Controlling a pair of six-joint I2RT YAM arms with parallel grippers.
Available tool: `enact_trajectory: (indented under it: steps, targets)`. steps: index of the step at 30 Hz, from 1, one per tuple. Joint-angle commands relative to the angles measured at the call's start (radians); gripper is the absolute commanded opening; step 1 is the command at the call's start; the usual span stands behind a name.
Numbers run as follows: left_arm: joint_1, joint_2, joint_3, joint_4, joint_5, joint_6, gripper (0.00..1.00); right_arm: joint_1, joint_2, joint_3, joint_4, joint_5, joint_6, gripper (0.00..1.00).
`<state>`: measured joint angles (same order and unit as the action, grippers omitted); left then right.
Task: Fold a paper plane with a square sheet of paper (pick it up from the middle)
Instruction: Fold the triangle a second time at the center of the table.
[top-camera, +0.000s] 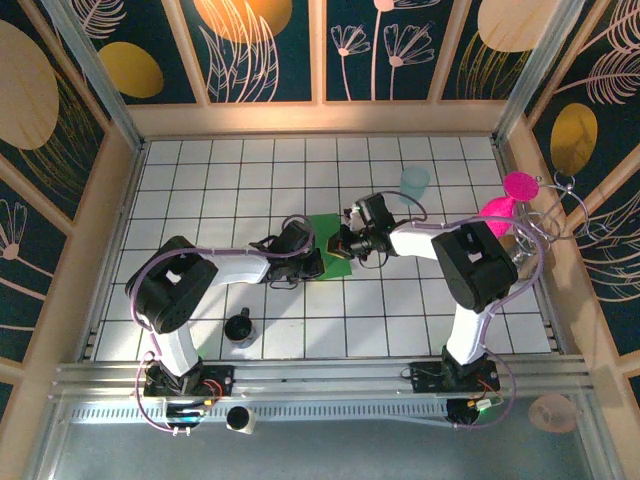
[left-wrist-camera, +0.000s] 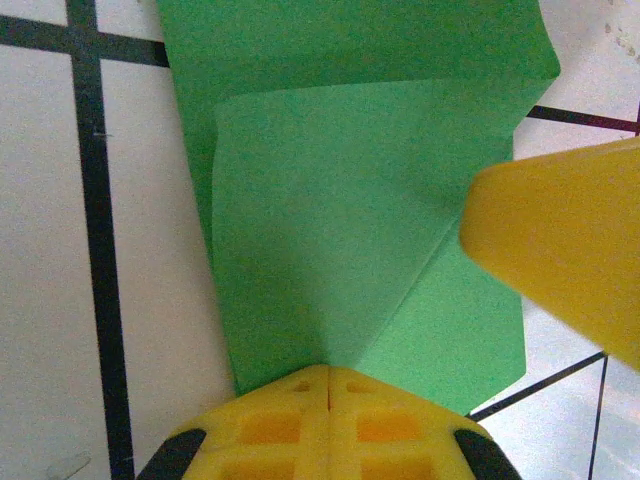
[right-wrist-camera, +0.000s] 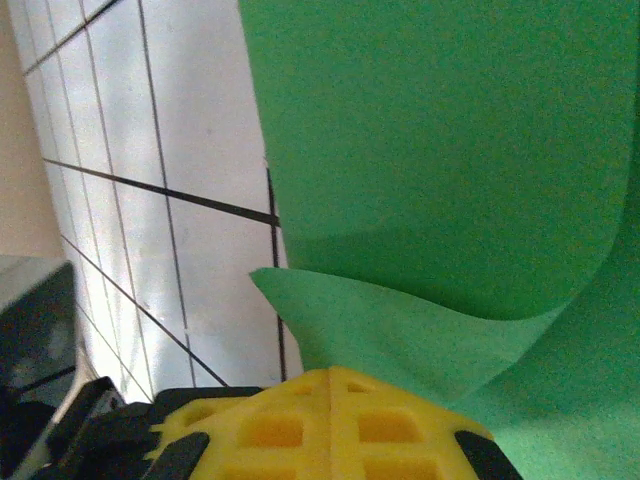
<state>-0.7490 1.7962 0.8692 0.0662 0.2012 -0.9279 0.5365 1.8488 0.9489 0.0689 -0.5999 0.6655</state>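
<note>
The square sheet of paper (top-camera: 326, 226) lies bright green and partly folded on the white grid table, between the two arms. My left gripper (top-camera: 311, 252) is shut, its yellow tips (left-wrist-camera: 328, 368) resting at the near edge of the paper (left-wrist-camera: 340, 220), where a folded flap with a diagonal crease lies on top. The right gripper (top-camera: 341, 243) is also shut (right-wrist-camera: 330, 370), tips against the paper (right-wrist-camera: 450, 150), beside a flap that curls up off the table. One yellow finger of the right gripper (left-wrist-camera: 560, 260) presses on the sheet from the right in the left wrist view.
A pale teal translucent cup (top-camera: 415, 181) stands behind the right gripper. A small black cup (top-camera: 240, 328) sits near the left arm's base. Pink pieces (top-camera: 518, 185) lie by the right wall. Wooden walls ring the table.
</note>
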Motion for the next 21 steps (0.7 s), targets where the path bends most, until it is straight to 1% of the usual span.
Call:
enact_trajectory:
  steps: [1, 5, 12, 19, 21]
  targets:
    - [-0.003, -0.003, -0.018, -0.05, 0.0, 0.014, 0.0, 0.005, 0.039, 0.015, -0.045, -0.01, -0.041, 0.03]
    - [-0.002, -0.01, -0.016, -0.052, 0.003, 0.015, 0.0, 0.005, 0.067, 0.032, -0.071, 0.012, -0.051, 0.03]
    - [-0.003, -0.037, -0.019, -0.085, 0.029, 0.052, 0.0, 0.002, 0.096, 0.037, -0.137, 0.094, -0.064, 0.01]
    - [-0.004, -0.058, -0.042, -0.205, 0.053, 0.139, 0.0, -0.003, 0.122, 0.036, -0.172, 0.127, -0.061, 0.01]
    - [-0.004, -0.071, -0.041, -0.247, 0.044, 0.166, 0.0, -0.004, 0.125, 0.036, -0.172, 0.13, -0.057, 0.01]
